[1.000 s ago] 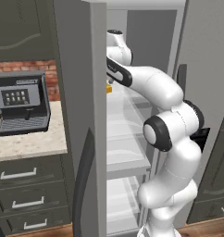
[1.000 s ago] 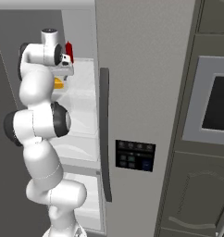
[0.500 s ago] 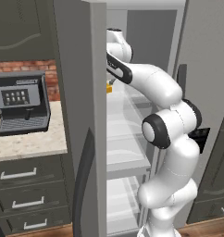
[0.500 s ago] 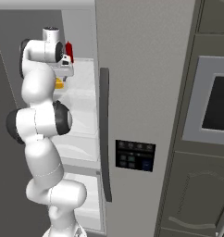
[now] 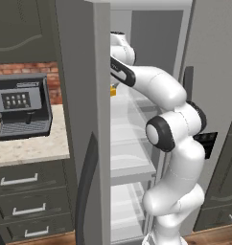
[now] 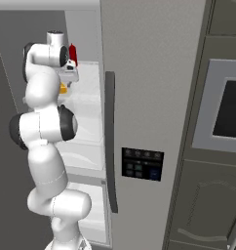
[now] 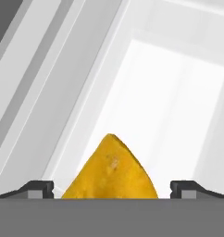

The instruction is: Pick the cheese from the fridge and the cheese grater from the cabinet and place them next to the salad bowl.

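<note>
At the bottom centre of the hand view, the cheese (image 7: pixel 110 172) rises as a yellow-orange wedge with a faintly mottled, matte surface. Its apex points toward the top of the frame, leaning slightly left, and its broad base is cut off by the lower edge, so its long axis runs roughly bottom to top in that view. The left flank is straighter and the right flank curves outward. It rests on a clear shelf (image 7: pixel 178 120) inside the fridge (image 6: pixel 149 97), with white inner walls behind it.

The gripper (image 7: pixel 112 187) stands fully spread: one dark fingertip (image 7: pixel 37 189) shows at the lower left and the other at the lower right, each well outside the wedge's flanks. The cheese sits between them, and nothing is gripped; whether either tip touches it cannot be told.

In the left base view, a small yellow patch of the cheese (image 5: pixel 113 90) peeps out just right of the open fridge door (image 5: pixel 84 119), in the upper middle of the frame, right below the arm's wrist. In the right base view the cheese (image 6: pixel 63 89) appears at the upper left, just under the hand, with a red bottle (image 6: pixel 72 54) above and behind it. A coffee machine (image 5: pixel 22 105) sits on the counter at the left of the left base view.
</note>
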Tool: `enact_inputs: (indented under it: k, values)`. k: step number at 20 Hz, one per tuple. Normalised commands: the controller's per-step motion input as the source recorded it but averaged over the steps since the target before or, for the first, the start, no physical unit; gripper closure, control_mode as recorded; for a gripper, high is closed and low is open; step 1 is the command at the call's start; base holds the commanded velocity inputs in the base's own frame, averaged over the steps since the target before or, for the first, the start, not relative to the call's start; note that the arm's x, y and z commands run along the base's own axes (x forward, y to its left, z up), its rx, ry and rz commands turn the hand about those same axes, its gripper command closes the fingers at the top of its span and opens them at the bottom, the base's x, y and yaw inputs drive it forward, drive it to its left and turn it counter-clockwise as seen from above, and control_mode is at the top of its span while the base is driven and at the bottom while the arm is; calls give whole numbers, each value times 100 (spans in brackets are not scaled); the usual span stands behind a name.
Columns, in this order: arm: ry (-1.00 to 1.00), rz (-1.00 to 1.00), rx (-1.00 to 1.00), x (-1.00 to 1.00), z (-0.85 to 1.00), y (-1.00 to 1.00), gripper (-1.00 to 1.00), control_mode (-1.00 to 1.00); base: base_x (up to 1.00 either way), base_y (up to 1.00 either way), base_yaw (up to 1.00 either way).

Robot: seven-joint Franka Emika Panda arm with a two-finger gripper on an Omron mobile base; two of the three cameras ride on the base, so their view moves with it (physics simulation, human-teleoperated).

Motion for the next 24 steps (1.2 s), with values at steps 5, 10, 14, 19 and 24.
enact_inputs:
  k: [5,10,14,19,24]
  values:
    - [7,0,0,-1,-5,0,-100,-100,0,0,0]
    - [5,0,0,0,-16,1,-100,-100,0,0,0]
    - [1,0,0,0,-34,7,100,-100,0,0,0]
    - [0,0,0,0,-5,0,100,-100,0,0,0]
    - [0,0,0,-3,6,0,100,-100,0,0,0]
